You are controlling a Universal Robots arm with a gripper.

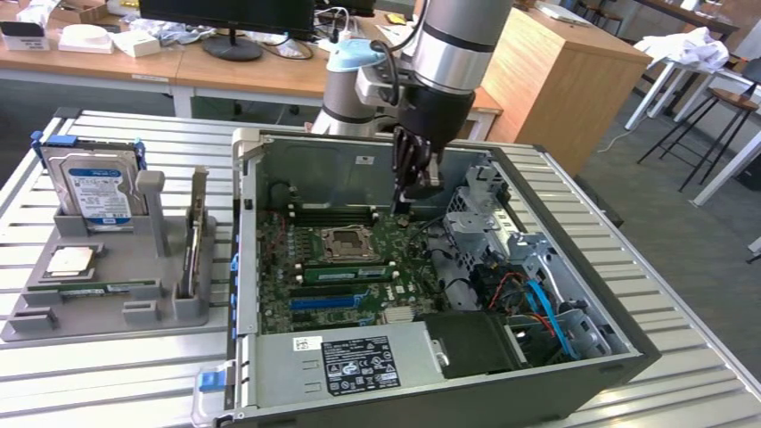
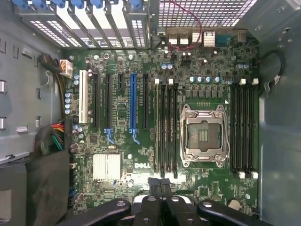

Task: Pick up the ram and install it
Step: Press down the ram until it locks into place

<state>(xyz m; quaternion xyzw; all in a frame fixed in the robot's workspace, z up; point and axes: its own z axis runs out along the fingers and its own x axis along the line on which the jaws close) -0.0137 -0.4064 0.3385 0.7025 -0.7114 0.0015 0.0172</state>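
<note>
My gripper (image 1: 407, 198) hangs inside the open computer case (image 1: 618, 352), above the motherboard (image 2: 122, 141). Its black fingers (image 2: 154, 184) are pressed together with nothing visible between them, and they hover near one end of a bank of memory slots (image 2: 167, 132) beside the empty CPU socket (image 2: 203, 134). One ram (image 1: 345, 273) stands seated in a slot next to the socket. Another ram (image 1: 105, 287), a thin green stick, lies in the grey holder (image 1: 36, 325) on the exterior view's left.
The grey holder also carries a blue-labelled hard drive (image 1: 98, 192), an upright expansion card (image 1: 192, 234) and a CPU chip (image 1: 69, 260). In the case are the power supply (image 1: 345, 357), a drive cage (image 1: 482, 214) and loose cables (image 1: 535, 303). A slatted metal table (image 1: 107, 374) bears everything.
</note>
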